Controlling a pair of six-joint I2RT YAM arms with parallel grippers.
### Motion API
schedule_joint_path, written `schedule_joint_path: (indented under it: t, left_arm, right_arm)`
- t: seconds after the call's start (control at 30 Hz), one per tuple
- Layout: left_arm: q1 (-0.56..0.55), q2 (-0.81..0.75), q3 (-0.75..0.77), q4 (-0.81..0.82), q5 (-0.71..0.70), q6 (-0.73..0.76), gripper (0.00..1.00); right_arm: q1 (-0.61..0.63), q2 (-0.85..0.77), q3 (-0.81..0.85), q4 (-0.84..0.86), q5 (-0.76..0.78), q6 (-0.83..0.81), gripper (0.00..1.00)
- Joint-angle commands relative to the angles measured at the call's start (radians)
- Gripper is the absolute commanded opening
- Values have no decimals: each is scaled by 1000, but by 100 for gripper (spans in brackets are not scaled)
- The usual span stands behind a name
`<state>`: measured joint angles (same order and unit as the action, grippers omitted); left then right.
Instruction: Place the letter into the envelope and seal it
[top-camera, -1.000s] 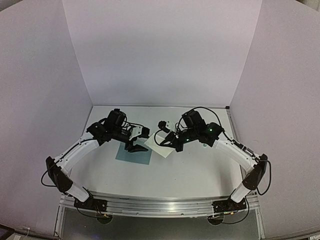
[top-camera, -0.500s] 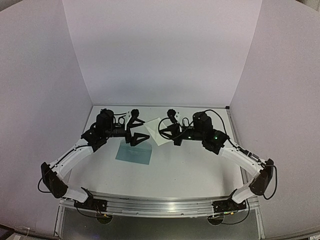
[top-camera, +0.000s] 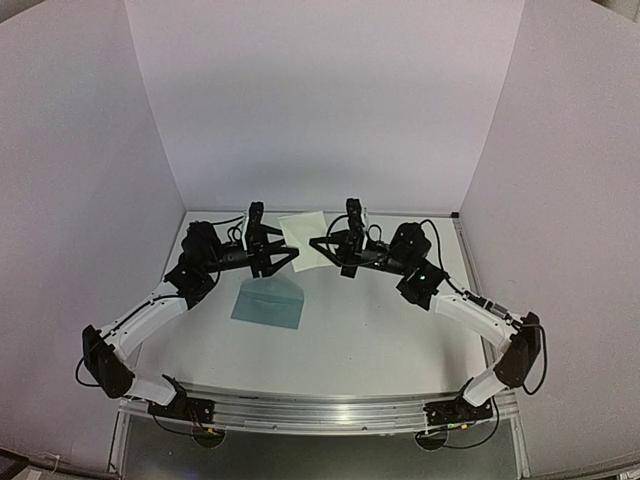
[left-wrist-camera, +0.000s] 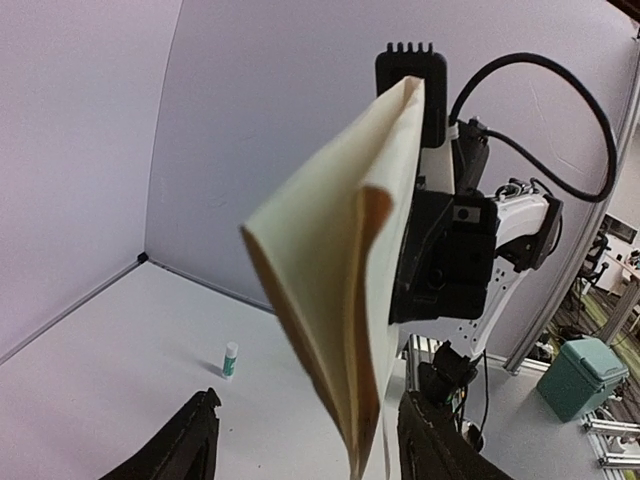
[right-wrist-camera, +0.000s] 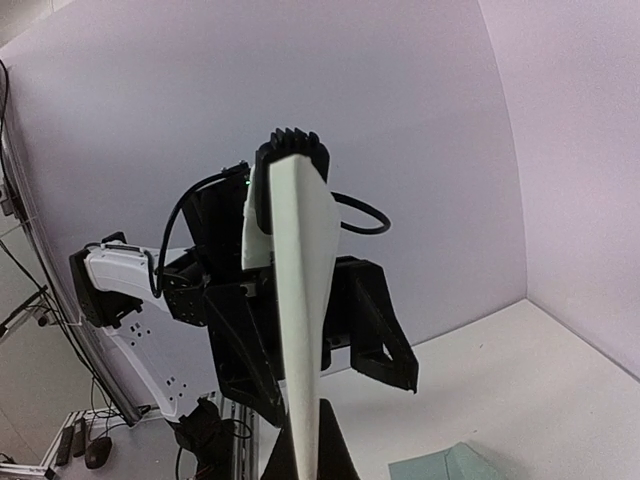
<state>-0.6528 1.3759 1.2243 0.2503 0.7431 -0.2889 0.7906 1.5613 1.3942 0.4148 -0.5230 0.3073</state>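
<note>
1. Now the right gripper's (right-wrist-camera: 303, 452) jaws pinch the bowed letter (top-camera: 303, 233) upright above the counter's (top-camera: 380, 340) far edge; the left gripper's (left-wrist-camera: 310, 404) jaws stand spread beside it.
2. Insertion seems in hand: the envelope (top-camera: 268, 304) lies flat nearer the left edge.
3. Next, the letter probably needs lowering to the envelope's mouth.

Centre frame, the letter (left-wrist-camera: 330, 250), a cream sheet doubled over, stands on edge and bowed. Its lower tip hangs between the widely spread dark fingers (left-wrist-camera: 190, 445) of the left gripper (left-wrist-camera: 315, 450). The black-and-white right arm (left-wrist-camera: 450, 260) sits behind it. At lower left, a small tube (left-wrist-camera: 231, 360) stands upright on the white table (left-wrist-camera: 100, 380).
</note>
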Motion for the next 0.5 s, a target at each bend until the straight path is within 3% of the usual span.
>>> schedule_joint_path:
  t: [0.0, 0.27, 0.33, 0.4, 0.47]
  left_arm:
    - [-13, 11, 31, 91, 36, -52, 51]
    - [-19, 9, 27, 105, 57, -57, 1]
    - [-18, 4, 26, 88, 57, -46, 0]
    - [-18, -3, 22, 59, 67, -17, 0]
    - [-18, -10, 16, 33, 72, 6, 0]
  right_arm:
    - [-1, 29, 40, 113, -57, 61, 0]
    - [0, 43, 38, 132, -59, 76, 0]
    - [0, 42, 35, 131, -60, 74, 1]
    - [1, 34, 19, 131, -43, 66, 14]
    - [0, 22, 2, 124, -27, 47, 21]
